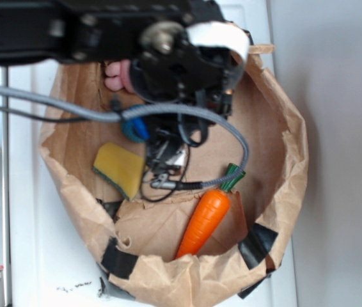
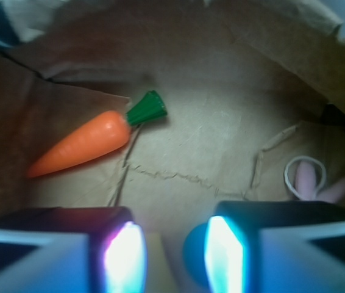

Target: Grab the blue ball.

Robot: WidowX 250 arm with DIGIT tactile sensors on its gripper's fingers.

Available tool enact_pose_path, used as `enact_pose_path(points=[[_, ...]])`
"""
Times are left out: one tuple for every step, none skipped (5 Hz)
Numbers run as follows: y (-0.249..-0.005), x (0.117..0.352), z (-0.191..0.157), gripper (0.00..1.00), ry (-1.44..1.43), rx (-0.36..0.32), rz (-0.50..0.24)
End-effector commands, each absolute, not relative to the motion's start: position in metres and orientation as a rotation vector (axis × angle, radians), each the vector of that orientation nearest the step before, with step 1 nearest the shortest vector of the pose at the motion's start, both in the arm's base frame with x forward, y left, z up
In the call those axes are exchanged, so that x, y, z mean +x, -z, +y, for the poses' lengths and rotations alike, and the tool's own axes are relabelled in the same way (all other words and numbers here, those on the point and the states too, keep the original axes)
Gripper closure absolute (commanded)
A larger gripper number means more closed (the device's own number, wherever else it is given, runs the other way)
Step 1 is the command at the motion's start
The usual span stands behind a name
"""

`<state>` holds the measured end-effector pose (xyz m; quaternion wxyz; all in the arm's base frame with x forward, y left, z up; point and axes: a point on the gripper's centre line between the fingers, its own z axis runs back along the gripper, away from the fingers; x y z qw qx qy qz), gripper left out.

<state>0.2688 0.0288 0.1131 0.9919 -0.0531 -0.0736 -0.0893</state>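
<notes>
Wrist view: the gripper (image 2: pixel 167 256) has its jaws apart at the bottom of the frame. The ball (image 2: pixel 194 257), teal-blue and round, shows partly between them, against the right jaw. A carrot (image 2: pixel 85 141) lies at left centre on the bag (image 2: pixel 221 122) floor.

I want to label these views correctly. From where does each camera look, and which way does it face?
Exterior: from above, facing down into the paper bag; the arm and cables show.
Wrist: on the arm, facing the bag floor past the open gripper; blue ball between the fingers.
Both show the carrot.
</notes>
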Motion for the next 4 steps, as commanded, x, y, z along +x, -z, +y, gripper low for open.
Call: enact_pose_path(points=[[-0.1, 0.27, 0.05, 0.0, 0.022, 0.021, -0.078], [-0.11, 0.257, 0.049, 0.0, -0.231, -0.027, -0.025], [-0.124, 0.245, 0.048, 0.0, -0.473, -0.071, -0.139], [-0.124, 0.245, 0.048, 0.0, -0.473, -0.071, -0.139]])
